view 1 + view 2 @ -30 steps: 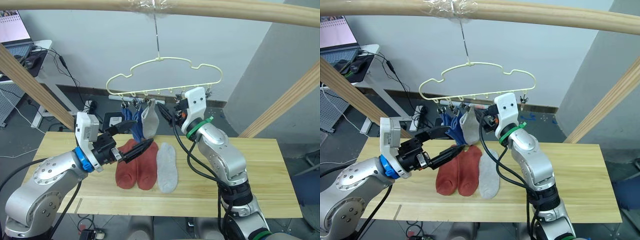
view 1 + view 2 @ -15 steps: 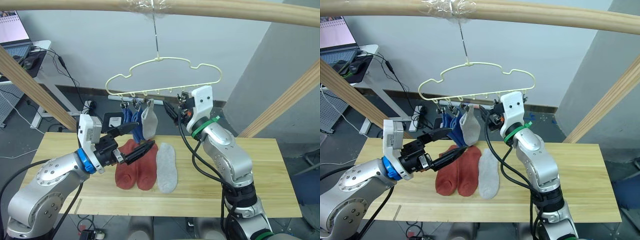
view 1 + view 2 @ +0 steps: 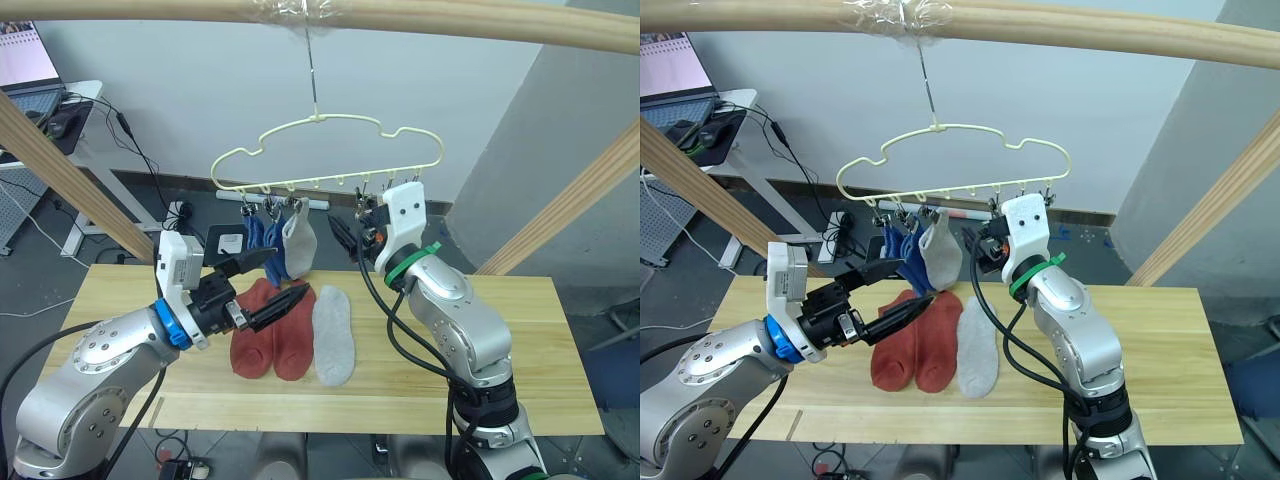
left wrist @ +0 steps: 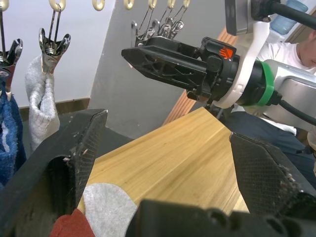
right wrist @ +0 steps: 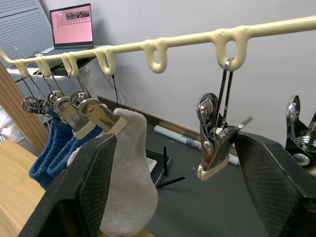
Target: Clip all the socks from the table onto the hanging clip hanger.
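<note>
So at this point my left gripper (image 3: 262,283) was hovering low in the left-centre of the head view, fingers spread wide with nothing between them. The two rust-red socks (image 3: 274,329) lay just past and below its tips. The grey sock (image 3: 333,335) lay right beside them toward the middle of the frame. All three ran lengthwise, heels near me and cuffs pointing away, flat on the table (image 3: 540,340). I figured my left arm was clearly the closer one for any of them, since the nearest red sock sat almost under its fingertips.

My right gripper (image 3: 342,230) was higher and further back, in the upper centre. Its fingers were also apart and empty, either side of a free clip (image 5: 213,143) on the clip hanger (image 3: 330,150). Two blue socks (image 3: 262,245) and one hung grey sock (image 3: 299,245) were already clipped up there, to the left of it.
</note>
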You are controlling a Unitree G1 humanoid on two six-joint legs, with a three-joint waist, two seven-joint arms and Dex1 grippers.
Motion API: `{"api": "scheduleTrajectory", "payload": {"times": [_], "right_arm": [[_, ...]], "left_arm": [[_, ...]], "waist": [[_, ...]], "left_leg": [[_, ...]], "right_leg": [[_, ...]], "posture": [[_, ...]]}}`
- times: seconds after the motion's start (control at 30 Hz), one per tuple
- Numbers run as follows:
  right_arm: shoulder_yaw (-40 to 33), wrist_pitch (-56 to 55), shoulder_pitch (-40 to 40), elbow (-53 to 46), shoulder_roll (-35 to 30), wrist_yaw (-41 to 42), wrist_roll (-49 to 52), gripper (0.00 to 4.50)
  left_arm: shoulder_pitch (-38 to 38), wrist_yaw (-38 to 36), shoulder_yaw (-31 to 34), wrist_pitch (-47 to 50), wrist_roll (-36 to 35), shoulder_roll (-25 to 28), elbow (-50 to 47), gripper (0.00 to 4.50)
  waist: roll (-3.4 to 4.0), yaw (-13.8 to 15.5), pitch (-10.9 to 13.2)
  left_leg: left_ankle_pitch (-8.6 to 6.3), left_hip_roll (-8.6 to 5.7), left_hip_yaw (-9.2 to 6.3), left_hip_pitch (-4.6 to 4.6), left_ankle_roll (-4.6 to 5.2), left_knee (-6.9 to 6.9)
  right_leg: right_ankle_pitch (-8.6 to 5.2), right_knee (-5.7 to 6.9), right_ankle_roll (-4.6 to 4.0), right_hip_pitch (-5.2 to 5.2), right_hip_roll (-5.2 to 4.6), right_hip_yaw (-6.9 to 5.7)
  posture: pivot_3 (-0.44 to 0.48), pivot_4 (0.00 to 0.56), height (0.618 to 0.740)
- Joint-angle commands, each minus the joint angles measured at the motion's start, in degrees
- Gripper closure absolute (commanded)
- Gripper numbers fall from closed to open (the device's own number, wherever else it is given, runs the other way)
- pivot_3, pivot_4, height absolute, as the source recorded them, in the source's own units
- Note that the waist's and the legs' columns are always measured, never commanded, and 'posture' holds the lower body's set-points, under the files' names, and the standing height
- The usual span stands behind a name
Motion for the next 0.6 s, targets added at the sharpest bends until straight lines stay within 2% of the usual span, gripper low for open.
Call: {"api": "scheduleTrajectory", "payload": {"times": [0.03,0.6], "right_arm": [[0.04,-0.52,-2.00,-1.87,1.96,-0.26,1.60,0.63],[-0.56,-0.62,-4.42,1.77,3.49,0.30,2.96,0.63]], "left_arm": [[-0.10,-0.46,0.45,-1.46,0.25,-0.25,-1.70,0.00],[0.76,0.51,1.14,-1.14,-0.44,-1.11,-3.65,0.00]], "waist": [[0.00,-0.01,0.00],[0.00,0.08,0.00]], "left_leg": [[0.00,0.00,0.00,0.00,0.00,0.00],[0.00,0.00,-0.01,-0.01,0.00,-0.01]], "right_leg": [[0.00,0.00,0.00,0.00,0.00,0.00],[0.00,-0.01,-0.01,0.00,0.00,-0.01]], "posture": [[0.171,0.264,0.740],[0.198,0.250,0.740]]}}
